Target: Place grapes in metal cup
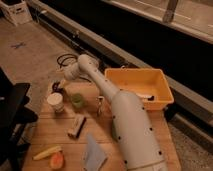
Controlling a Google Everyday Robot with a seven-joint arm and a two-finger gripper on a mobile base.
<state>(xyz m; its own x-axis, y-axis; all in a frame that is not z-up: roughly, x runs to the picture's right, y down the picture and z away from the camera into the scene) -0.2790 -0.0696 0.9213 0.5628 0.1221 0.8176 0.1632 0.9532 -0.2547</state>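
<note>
My gripper is at the far left corner of the wooden table, reached there by the white arm that stretches up from the lower right and bends left. Just under the gripper is a small dark shape, behind the white paper cup. I cannot tell whether this shape is the metal cup, the grapes, or both. Nothing else on the table looks like dark reddish-purple grapes.
A translucent green cup stands right of the white cup. A yellow bin sits at the back right. A small upright object, a tan block, a blue cloth, a yellow item and an orange item lie nearer.
</note>
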